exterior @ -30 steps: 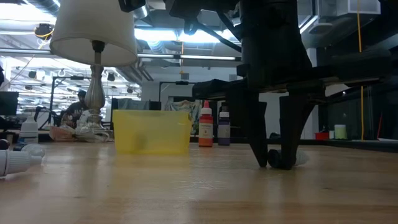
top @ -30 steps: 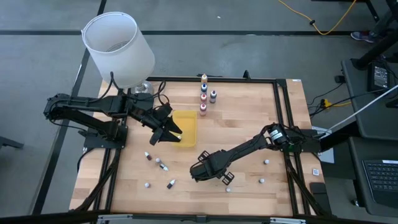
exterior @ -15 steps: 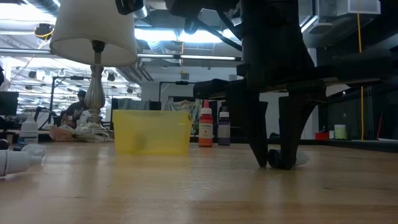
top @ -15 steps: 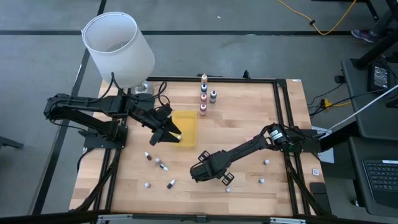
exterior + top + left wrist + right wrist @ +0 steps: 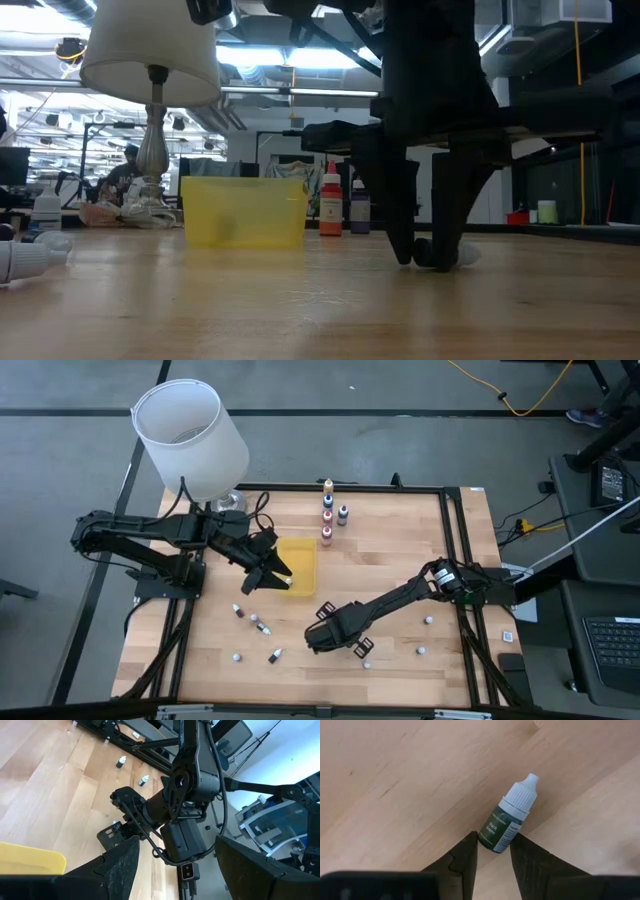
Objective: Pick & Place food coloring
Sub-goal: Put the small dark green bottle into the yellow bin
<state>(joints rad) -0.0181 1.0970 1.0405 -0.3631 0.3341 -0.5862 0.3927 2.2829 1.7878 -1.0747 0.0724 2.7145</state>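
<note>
A dark green, white-capped dropper bottle (image 5: 508, 817) lies flat on the bench; five more (image 5: 327, 512) stand upright together, others (image 5: 254, 622) lie scattered apart.

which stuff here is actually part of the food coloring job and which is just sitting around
Part of the job:
- dark green bottle, lying between the right gripper fingers
- standing bottles at the table's far edge
- loose bottles on the wood
- left gripper, over the yellow tray

Lying about:
- lamp
</note>
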